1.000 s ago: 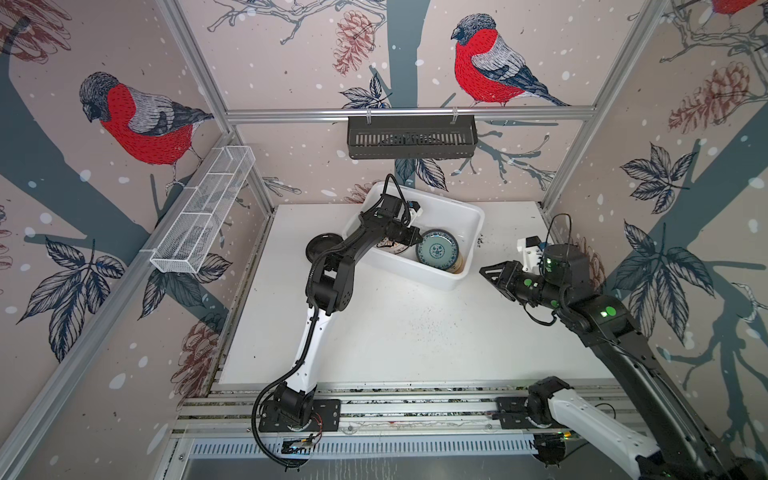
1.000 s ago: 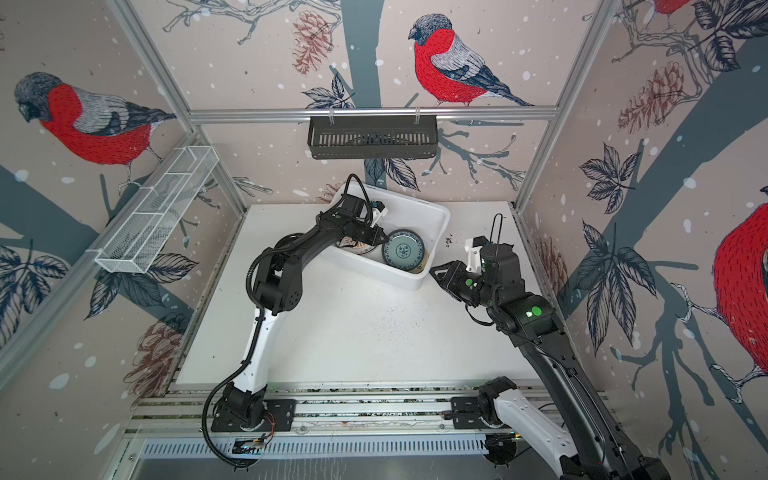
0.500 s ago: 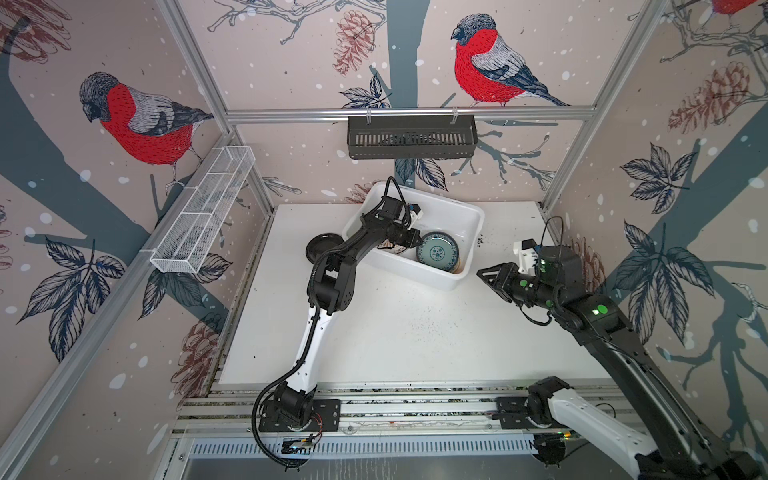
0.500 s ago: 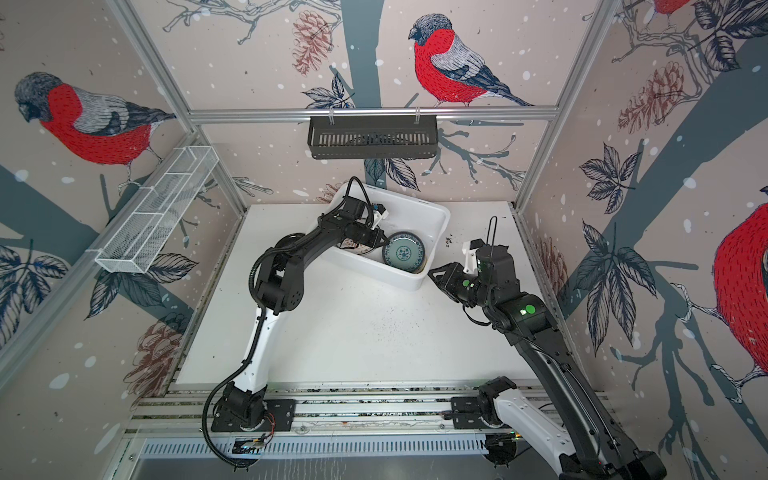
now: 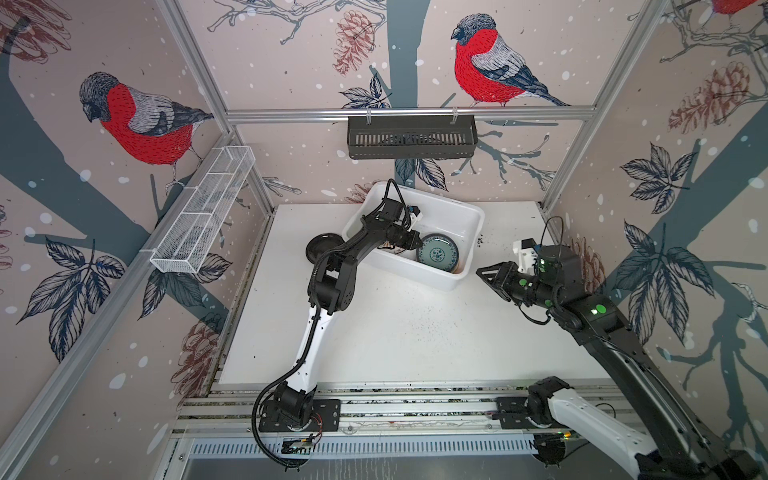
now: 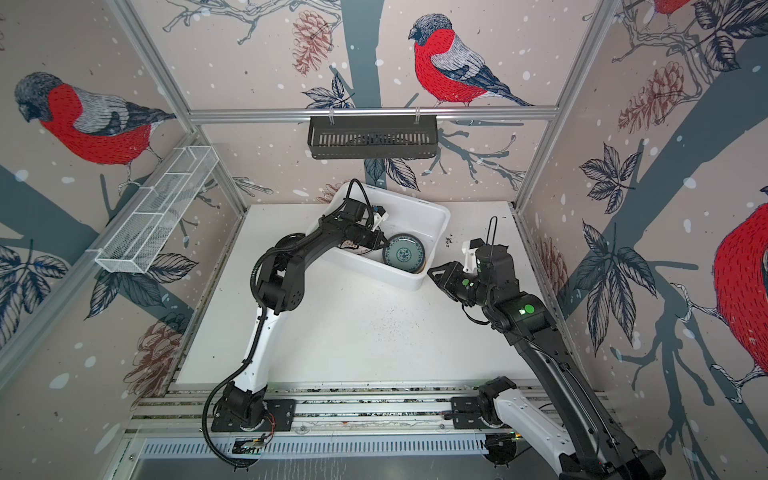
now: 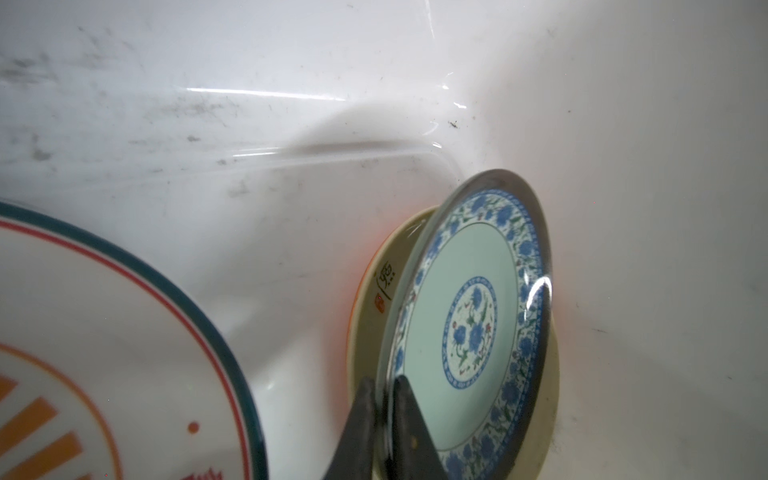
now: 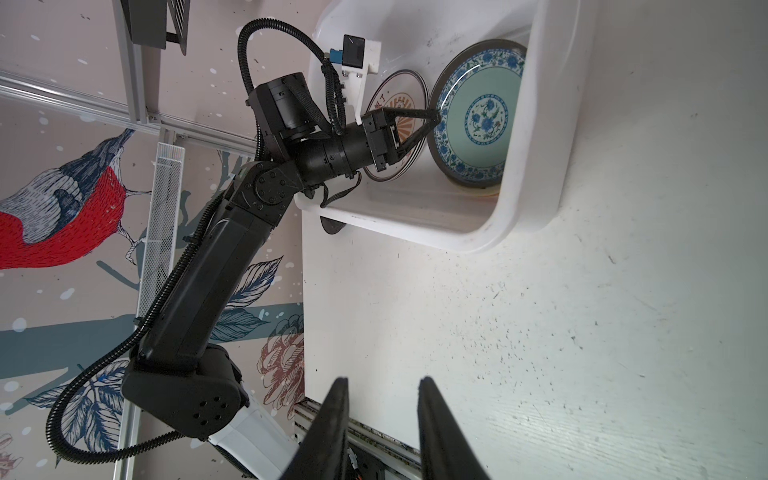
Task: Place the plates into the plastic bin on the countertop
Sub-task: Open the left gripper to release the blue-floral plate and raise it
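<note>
Inside the plastic bin [image 5: 411, 272], at its right-hand end in both top views, your teal-patterned plate [image 7: 469, 328] stands tilted, its face turned up and away from the left arm. It leans back on a cream plate [image 7: 368, 328], and an orange edge shows beneath that, close to the bin wall. Your left gripper [image 7: 384, 384] reaches in over the bin's left end and is pinched on the teal-patterned plate's rim, one finger on the face side and one behind. You can see the same pinch from the right wrist view [image 8: 434, 116]. Just beside this, under the left gripper's body, the orange-sunburst white plate [image 7: 104, 353] lies on the bin floor. Outside the bin, a black plate [image 5: 318, 249] sits on the countertop [image 5: 415, 332] by the bin's left end, partly hidden by the left arm. Your right gripper [image 8: 380, 380] hangs near the bin's near-right corner, jaws parted around nothing.
</note>
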Robot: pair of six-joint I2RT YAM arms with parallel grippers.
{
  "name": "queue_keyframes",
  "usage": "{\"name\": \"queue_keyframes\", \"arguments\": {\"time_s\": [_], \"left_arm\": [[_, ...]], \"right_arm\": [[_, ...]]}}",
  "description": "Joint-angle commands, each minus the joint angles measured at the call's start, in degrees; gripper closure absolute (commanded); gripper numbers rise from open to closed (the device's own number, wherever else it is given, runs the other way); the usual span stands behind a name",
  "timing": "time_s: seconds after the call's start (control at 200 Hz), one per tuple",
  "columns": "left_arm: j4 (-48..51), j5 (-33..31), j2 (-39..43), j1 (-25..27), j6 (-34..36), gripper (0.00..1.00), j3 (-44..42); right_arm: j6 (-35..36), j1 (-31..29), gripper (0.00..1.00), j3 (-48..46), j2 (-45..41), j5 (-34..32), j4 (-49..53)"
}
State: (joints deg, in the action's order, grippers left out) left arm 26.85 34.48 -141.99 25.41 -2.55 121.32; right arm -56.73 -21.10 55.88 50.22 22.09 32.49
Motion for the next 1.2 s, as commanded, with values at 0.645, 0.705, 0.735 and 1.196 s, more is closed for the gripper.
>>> {"name": "queue_keyframes", "arguments": {"time_s": [0.645,0.705,0.735,1.196], "left_arm": [[4.14,0.5,0.75,0.16,3.41,0.78,-0.12],[4.59,0.5,0.75,0.16,3.66,0.77,-0.15],[4.74,0.5,0.84,0.17,3.77,0.76,-0.1],[6.81,0.75,2.69,0.17,5.88,0.48,-0.64]], "right_arm": [[-0.36,-0.32,0.69,-1.07,-0.2,-0.29,-3.93],[-0.44,-0.29,0.69,-1.29,-0.29,-0.36,-4.04],[-0.51,-0.32,0.69,-1.38,-0.36,-0.38,-4.29],[-0.65,-0.17,0.68,-2.99,-0.07,0.23,-6.88]]}}
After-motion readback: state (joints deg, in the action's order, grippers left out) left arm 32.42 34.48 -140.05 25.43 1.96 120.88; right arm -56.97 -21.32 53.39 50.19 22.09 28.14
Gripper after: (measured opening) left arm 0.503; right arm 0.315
